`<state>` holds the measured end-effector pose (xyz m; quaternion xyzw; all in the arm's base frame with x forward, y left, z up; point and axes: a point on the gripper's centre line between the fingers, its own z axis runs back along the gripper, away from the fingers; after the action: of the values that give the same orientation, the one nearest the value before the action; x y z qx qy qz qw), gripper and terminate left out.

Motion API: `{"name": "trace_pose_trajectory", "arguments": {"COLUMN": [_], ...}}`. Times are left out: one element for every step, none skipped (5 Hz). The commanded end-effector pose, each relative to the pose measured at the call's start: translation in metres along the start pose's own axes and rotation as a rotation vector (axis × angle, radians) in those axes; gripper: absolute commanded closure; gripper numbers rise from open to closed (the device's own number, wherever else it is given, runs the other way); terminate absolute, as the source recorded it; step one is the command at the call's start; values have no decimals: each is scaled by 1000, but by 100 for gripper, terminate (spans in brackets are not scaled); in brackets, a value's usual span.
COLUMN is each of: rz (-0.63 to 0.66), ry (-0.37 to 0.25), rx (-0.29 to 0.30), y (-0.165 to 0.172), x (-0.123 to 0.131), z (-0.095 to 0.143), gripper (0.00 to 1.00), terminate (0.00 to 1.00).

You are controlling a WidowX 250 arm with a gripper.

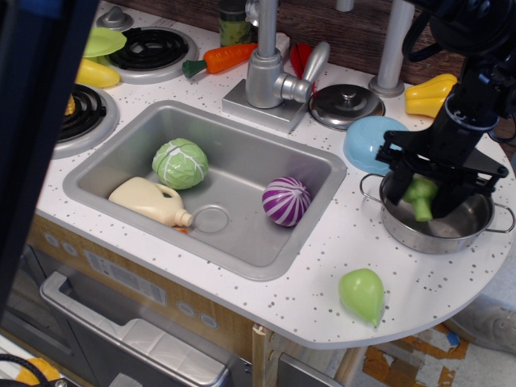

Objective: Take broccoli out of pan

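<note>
Broccoli — clamped between gripper fingers.

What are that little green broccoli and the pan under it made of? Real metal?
The broccoli, held in the claw, looks like molded plastic: one even light green with a smooth, slightly glossy surface. The pan looks like real stainless steel, given its shiny wall, bright reflections and thin wire loop handles, though polished metal-look plastic can't be ruled out.

A green cabbage, a cream jug and a purple striped cabbage are seen lying in the sink. On the speckled counter a smooth green teardrop toy is placed near the front edge. A carrot, a steel lid and a light-blue bowl are found behind the sink.
</note>
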<state>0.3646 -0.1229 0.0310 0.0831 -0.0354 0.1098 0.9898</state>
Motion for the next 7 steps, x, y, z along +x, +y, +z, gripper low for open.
{"name": "trace_pose_trajectory", "arguments": {"rz": [15,21,0,7,16,-17,-17], "ry": [-56,-33,-11,-6,-17,-18,-18], "rx": [8,65,46,17,-27,-44,-44], "y": [26,55,70,69,62,62,62], "x": [5,-13,-25,-32,-44,-48,-48], "z": [73,58,33,11,-5,-4,-4], "gripper": [100,100,100,100,100,100,0], "terminate": [0,0,0,0,0,0,0]}}
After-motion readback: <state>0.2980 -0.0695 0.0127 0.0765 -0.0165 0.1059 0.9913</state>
